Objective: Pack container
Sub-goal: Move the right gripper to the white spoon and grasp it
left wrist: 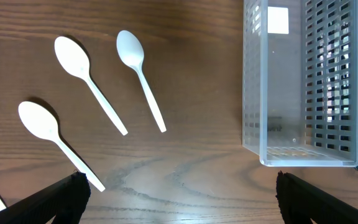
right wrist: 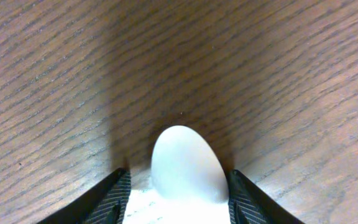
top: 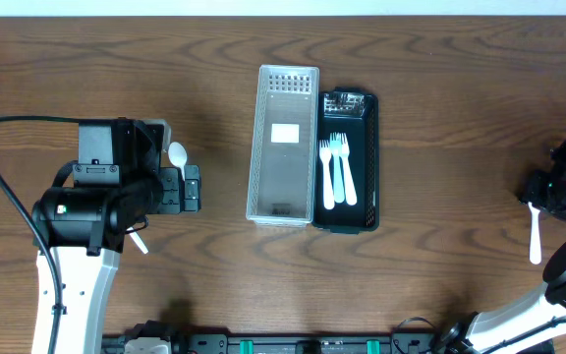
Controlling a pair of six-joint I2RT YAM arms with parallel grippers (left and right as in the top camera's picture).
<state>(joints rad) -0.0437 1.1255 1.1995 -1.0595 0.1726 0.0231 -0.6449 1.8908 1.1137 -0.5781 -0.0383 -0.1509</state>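
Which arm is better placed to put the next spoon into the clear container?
Right. Its gripper is closing on a white spoon, while the left gripper is open above the loose spoons, gripping none.

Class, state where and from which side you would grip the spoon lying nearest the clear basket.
Mid-handle, from straight above, closing across the handle. The spoon lies flat on the table. Its narrow, straight handle has bare wood on either side, while the bowl is wider.

4 spoons (left wrist: 79, 68) lie left of container (left wrist: 253, 87).
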